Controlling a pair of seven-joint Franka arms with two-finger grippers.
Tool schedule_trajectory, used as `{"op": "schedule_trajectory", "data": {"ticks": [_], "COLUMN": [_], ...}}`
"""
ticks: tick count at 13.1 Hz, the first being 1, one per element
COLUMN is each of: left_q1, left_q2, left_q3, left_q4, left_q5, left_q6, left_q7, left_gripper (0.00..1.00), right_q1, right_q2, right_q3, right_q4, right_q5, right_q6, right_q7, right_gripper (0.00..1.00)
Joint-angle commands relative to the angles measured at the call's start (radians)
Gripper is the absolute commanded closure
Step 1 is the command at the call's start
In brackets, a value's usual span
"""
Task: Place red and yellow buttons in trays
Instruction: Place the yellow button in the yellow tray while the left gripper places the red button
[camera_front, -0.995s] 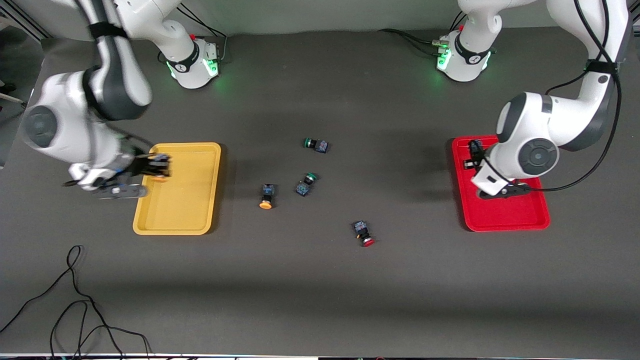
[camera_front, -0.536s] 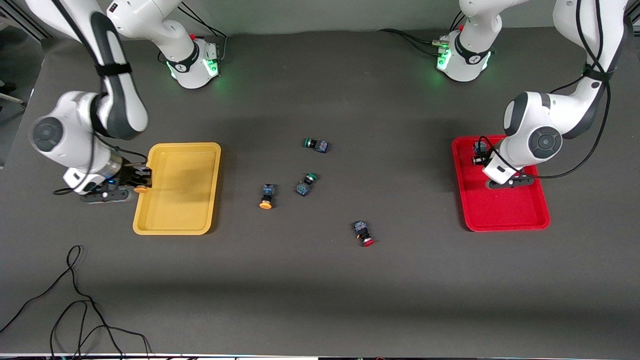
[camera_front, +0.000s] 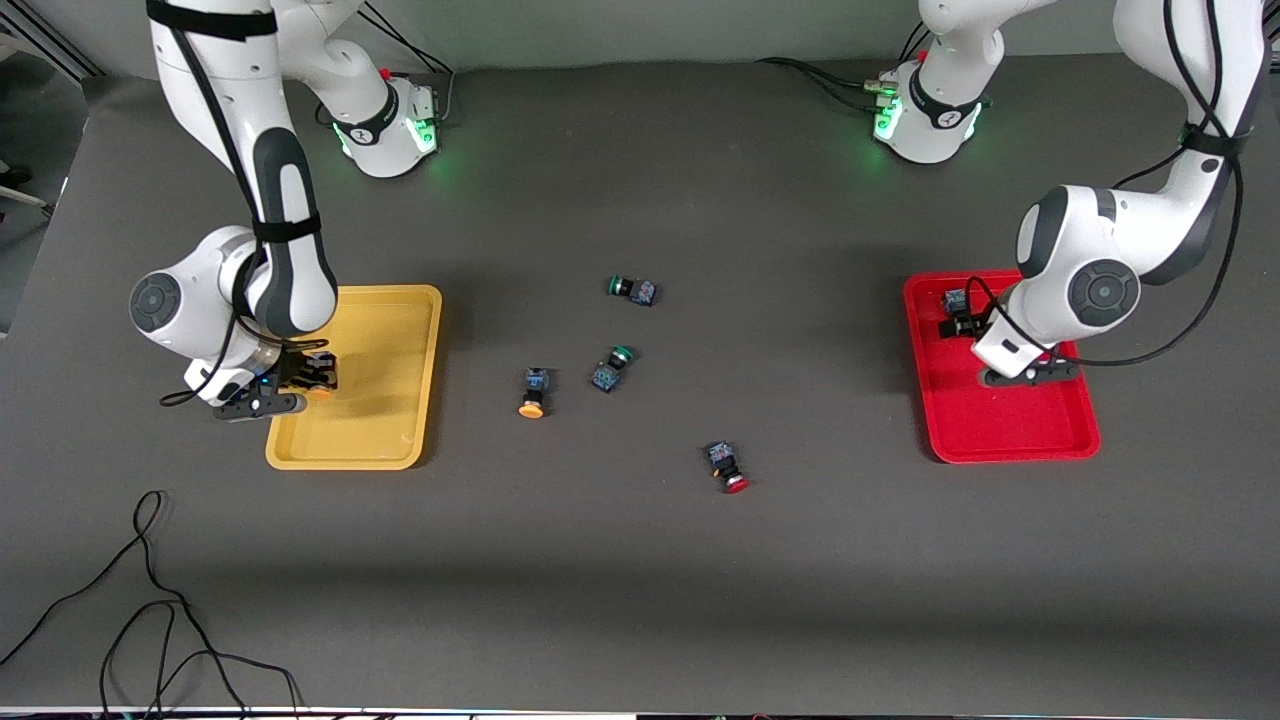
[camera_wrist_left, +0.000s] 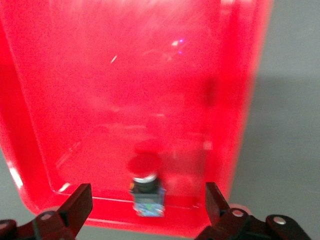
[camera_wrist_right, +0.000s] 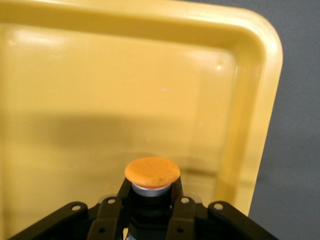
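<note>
Buttons first. Found one yellow-capped button (camera_wrist_right: 152, 173) clamped tight in the jaws of the right gripper (camera_front: 312, 375), over the yellow tray (camera_front: 385, 430) by its rim toward the right arm's end, at mid-height of the front view. Found one red-capped button (camera_wrist_left: 144, 167) lying on its side in the red tray (camera_front: 1000, 430), in the tray's corner highest in the frame. Saw the left gripper (camera_wrist_left: 148, 192) just over it, jaws spread wide apart, a finger on either side and clear of the button.

Counted two more on the bench (camera_front: 640, 600): a loose yellow-capped button (camera_front: 532, 392) near the frame's centre and a loose red-capped button (camera_front: 728, 468) lower down, nearer the camera. Noted two green-capped switches too, one (camera_front: 612, 366) just beside the loose yellow-capped button, the other (camera_front: 630, 289) higher in the frame. Spotted a black cable (camera_front: 150, 600) coiled in the bottom corner at the right arm's end.
</note>
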Motion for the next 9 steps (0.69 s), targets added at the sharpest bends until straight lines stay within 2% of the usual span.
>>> {"op": "schedule_trajectory", "data": {"ticks": [1,3,4,6,8,9], "left_q1": [-0.182,-0.31,-0.364,-0.462,-0.51,-0.525], "left_q2": [0.069,0.204,0.297,0.474,0.62,0.668], "left_q3": [-0.017,-0.017,-0.017,-0.017,-0.014,-0.011], "left_q4": [0.252,0.483,0.603,0.818,0.97,1.004], "left_q5": [-0.052,-0.057,-0.06,-0.062,-0.062,-0.062], "left_q6": [-0.204,-0.291,-0.302,-0.303,-0.243,-0.187], "left_q7": [-0.222,-0.438,-0.526,-0.672,-0.743,-0.775], "left_gripper": [0.0,0.0,0.0,0.0,0.0,0.0], "right_q1": [0.007,0.023,0.033,0.033,0.04,0.041], "right_q2": [-0.014,-0.021,-0.021,-0.021,-0.027,-0.028], "right_q3": [-0.012,-0.044,-0.076,-0.09,-0.108,-0.107], "right_q4": [0.047,0.095,0.13,0.185,0.277,0.334], "right_q5": [0.031,0.022,-0.019,-0.077,-0.155,-0.201], "right_q6": [-0.036,-0.125,-0.167,-0.231,-0.34,-0.407], "right_q7": [-0.01,0.014,0.028,0.068,0.152,0.224], "right_gripper": [0.0,0.0,0.0,0.0,0.0,0.0]}}
